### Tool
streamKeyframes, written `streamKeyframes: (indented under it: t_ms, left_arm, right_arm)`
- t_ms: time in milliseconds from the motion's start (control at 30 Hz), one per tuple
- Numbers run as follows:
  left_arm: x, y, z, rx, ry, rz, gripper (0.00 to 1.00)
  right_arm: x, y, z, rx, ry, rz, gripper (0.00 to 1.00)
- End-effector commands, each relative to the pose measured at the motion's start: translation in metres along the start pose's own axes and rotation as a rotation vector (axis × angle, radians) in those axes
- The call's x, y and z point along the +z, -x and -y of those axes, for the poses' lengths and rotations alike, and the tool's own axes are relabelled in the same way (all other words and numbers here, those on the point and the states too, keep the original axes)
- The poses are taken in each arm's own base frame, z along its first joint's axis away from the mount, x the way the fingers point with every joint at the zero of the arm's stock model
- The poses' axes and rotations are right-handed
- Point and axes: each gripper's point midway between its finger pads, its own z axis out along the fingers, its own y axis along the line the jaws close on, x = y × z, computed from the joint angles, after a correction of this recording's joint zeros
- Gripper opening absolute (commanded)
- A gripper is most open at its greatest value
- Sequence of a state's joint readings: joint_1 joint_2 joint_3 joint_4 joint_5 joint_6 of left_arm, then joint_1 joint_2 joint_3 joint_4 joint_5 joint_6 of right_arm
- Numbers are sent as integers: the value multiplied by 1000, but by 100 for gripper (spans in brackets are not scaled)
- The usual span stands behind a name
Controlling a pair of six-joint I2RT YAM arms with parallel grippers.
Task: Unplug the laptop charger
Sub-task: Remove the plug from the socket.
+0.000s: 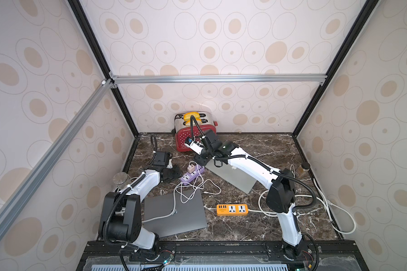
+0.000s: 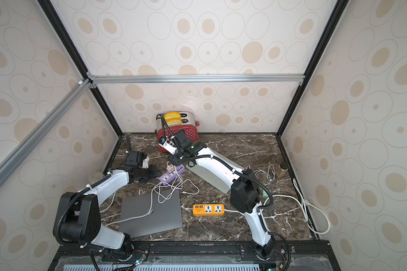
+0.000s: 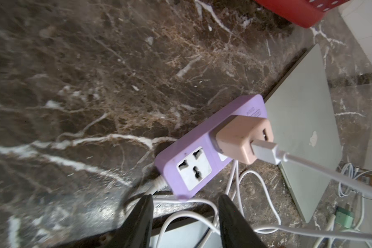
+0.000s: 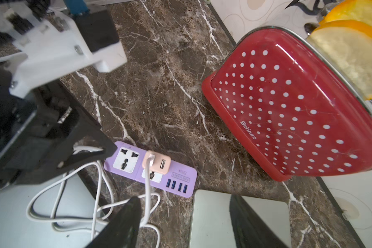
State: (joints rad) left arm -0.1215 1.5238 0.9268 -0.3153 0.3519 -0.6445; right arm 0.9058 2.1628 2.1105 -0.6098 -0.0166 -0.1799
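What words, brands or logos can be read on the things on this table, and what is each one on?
"Belinee": on the red dotted side of the toaster.
"S204": on the purple power strip, seen upside down in the right wrist view; the smaller line beside it is too blurred to read.
Apple logo, no words: on the silver laptop.
On the orange power strip the printing is too small to read.

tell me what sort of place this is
Probably a robot test booth dressed as a home counter: oval-patterned wallpaper panels on a bare aluminium frame, a dark marble-look tabletop, and a red polka-dot toaster.
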Motion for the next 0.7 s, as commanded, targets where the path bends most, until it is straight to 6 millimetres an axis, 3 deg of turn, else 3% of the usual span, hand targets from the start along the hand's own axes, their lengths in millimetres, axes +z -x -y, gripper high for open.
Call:
streamKeyframes:
  t_ms: [0,167,200,267,467,667]
  left_arm:
    - [-1,31,31,-21,-133,78,51]
    - [10,36,32,-54,-151,91,51]
    - [13,36,31,-59,-153,89,50]
    - [15,36,30,-67,-160,89,50]
    - [15,32,21,-74,-136,95,50]
    - [7,26,5,-87,-74,119,49]
  right_arm:
    - [9,-8,-9,-11,40,-60,70]
    - [25,-8,-13,6,76,-67,76]
    - [21,3,-12,9,76,-38,77]
    - [25,2,-14,17,89,-38,78]
    - [40,-8,-24,45,130,-57,77]
    - [64,-25,-30,103,127,-72,71]
